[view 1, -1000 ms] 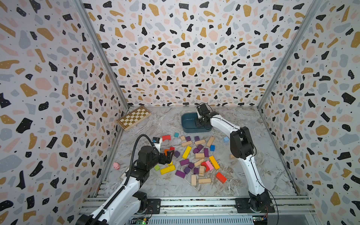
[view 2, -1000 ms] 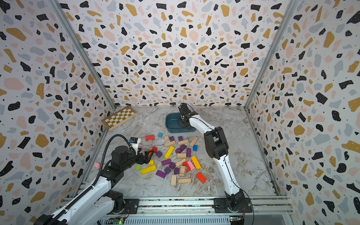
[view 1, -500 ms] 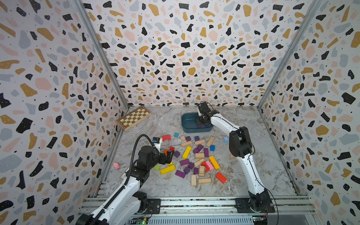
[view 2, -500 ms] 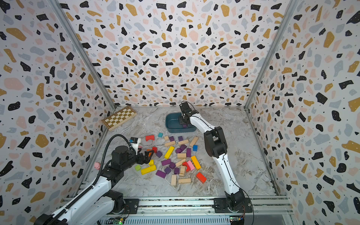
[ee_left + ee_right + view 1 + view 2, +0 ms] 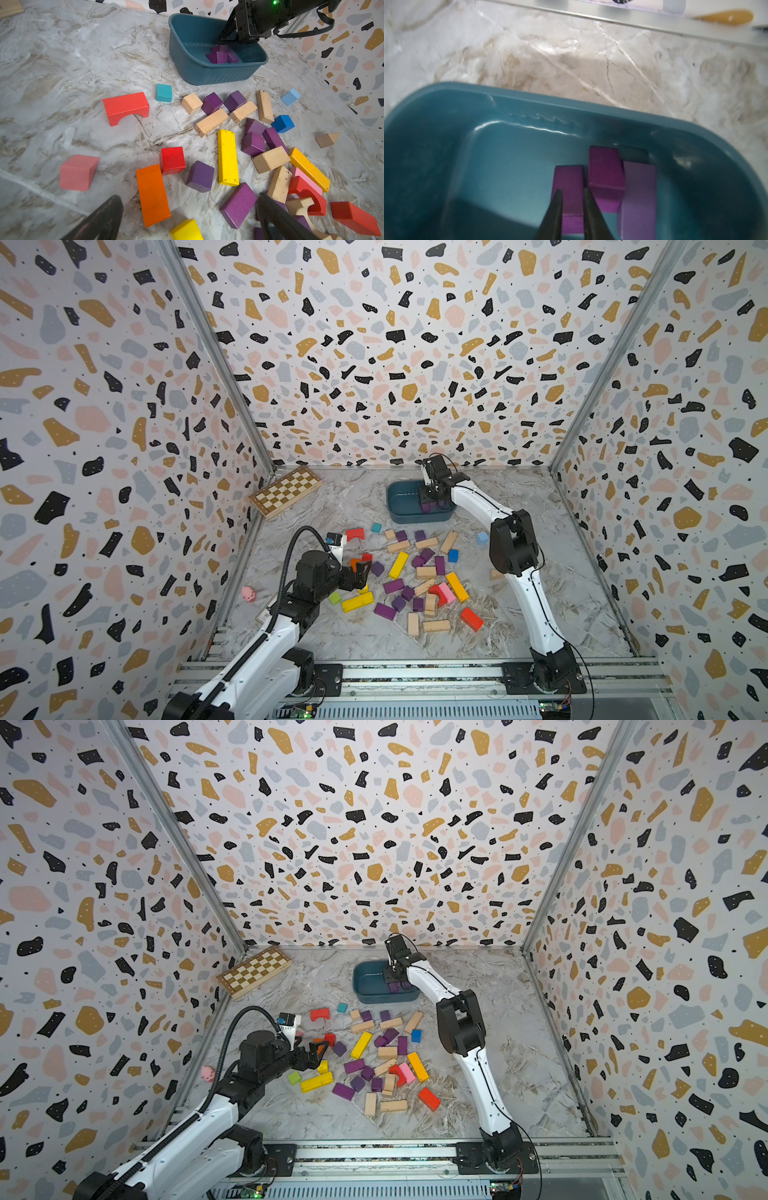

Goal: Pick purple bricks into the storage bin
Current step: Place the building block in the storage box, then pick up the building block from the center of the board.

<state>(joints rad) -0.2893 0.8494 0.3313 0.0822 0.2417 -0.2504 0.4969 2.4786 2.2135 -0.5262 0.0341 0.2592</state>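
The storage bin [image 5: 399, 514] [image 5: 365, 994], a teal tub, stands at the back of the table. Three purple bricks [image 5: 221, 55] lie together in its corner. My right gripper [image 5: 429, 497] [image 5: 572, 190] reaches down into the bin. Its jaws are parted a little, just above one purple brick [image 5: 568, 178] on the bin floor, with nothing between them. Several more purple bricks [image 5: 392, 585] [image 5: 200, 176] are scattered in the block pile on the table. My left gripper [image 5: 360, 574] [image 5: 190, 199] hovers wide open and empty over the pile's left edge.
A wooden chessboard [image 5: 286, 490] lies at the back left and a small pink toy [image 5: 248, 593] by the left wall. Yellow [image 5: 398, 565], red [image 5: 471, 619], orange [image 5: 152, 195], blue and plain wooden blocks [image 5: 436, 625] are mixed among the purple ones.
The right gripper's jaws have parted slightly inside the bin, and that arm has shifted a little. The left arm has not moved.
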